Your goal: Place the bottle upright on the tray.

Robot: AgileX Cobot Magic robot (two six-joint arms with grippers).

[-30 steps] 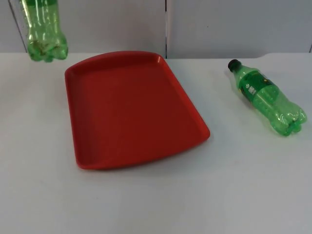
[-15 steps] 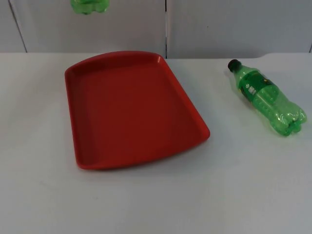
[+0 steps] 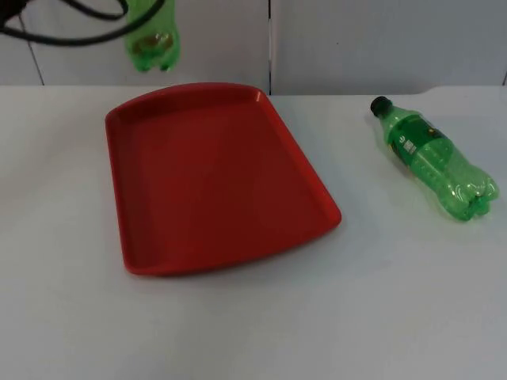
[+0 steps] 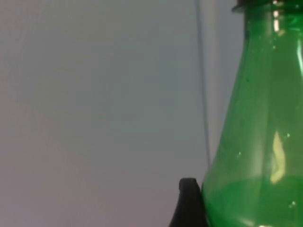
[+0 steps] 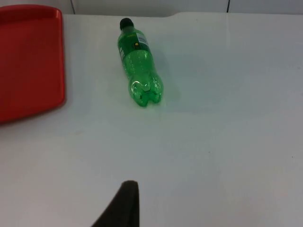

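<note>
A green plastic bottle (image 3: 150, 38) hangs upright in the air over the far edge of the red tray (image 3: 214, 174). My left gripper (image 4: 236, 208) is shut on this bottle (image 4: 265, 118), with one black fingertip (image 4: 188, 201) pressed against its side and the cap end pointing up. The tray has nothing on it. A second green bottle (image 3: 434, 158) with a black cap lies on its side on the table right of the tray. My right gripper (image 5: 125, 208) waits over the table in front of that lying bottle (image 5: 138, 61), well apart from it.
The grey partition wall (image 3: 356, 39) rises right behind the tray's far edge. White table top (image 3: 238, 324) lies open in front of the tray and between the tray (image 5: 28, 56) and the lying bottle.
The held bottle has moved right from the table's far left, rose almost out of the top view, and now hangs a little lower at the tray's far edge. The lying bottle has not moved.
</note>
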